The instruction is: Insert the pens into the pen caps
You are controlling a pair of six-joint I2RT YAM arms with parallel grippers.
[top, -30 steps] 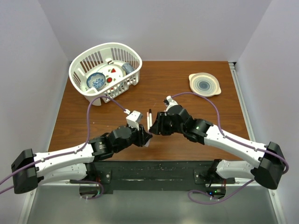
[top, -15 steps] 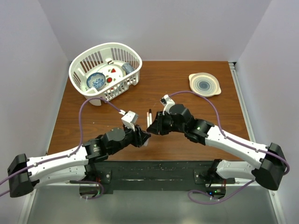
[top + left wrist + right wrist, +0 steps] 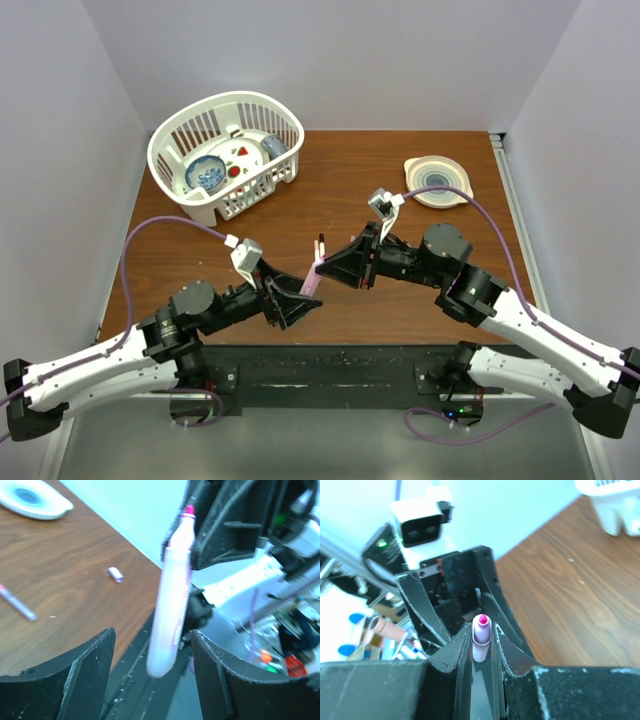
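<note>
My right gripper (image 3: 328,270) is shut on a lilac pen (image 3: 312,283) with a magenta tip and holds it above the table's near edge. In the right wrist view the pen (image 3: 481,636) stands pinched between the fingers (image 3: 457,652), tip outward. My left gripper (image 3: 298,300) is open. In the left wrist view its jaws stand wide on either side of the pen's (image 3: 172,600) blunt end without touching it. A second slim pen (image 3: 320,246) lies on the table, also in the left wrist view (image 3: 17,605). A small lilac cap (image 3: 115,574) lies on the wood.
A white basket (image 3: 190,135) with dishes stands at the back left, its corner also in the right wrist view (image 3: 615,505). A pale round plate (image 3: 437,182) sits at the back right, also in the left wrist view (image 3: 30,497). The table's black front edge (image 3: 330,355) is just below both grippers.
Both grippers have risen off the table. The right one has lifted the lilac pen. The left arm has turned, and its open jaws now face the pen's end.
</note>
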